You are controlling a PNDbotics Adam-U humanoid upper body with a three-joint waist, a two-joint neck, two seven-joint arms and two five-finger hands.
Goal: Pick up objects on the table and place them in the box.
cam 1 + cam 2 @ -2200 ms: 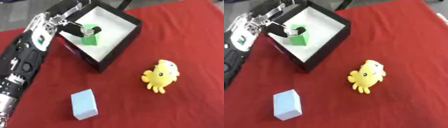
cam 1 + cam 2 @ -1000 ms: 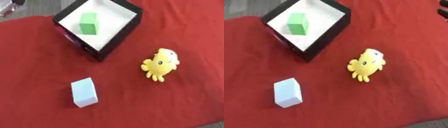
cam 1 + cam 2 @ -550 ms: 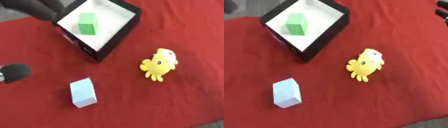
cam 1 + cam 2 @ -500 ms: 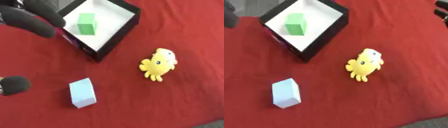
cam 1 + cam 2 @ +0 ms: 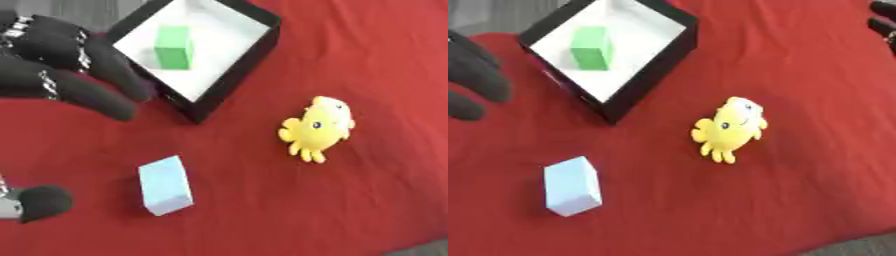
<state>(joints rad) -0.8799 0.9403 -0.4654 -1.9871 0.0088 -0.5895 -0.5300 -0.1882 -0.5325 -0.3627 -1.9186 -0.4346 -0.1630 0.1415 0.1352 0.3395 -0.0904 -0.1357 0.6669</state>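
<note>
The left hand is cut off at the left edge (blurred too); the right hand barely shows far right.

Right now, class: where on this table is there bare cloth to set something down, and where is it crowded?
Bare red cloth lies right of the yellow toy, and along the near edge between the toy and the blue block. It is crowded at the left, where the left robot hand hovers open between the box and the block.

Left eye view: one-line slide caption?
Open left hand above light blue block; green block in box, yellow toy on red cloth.
</note>
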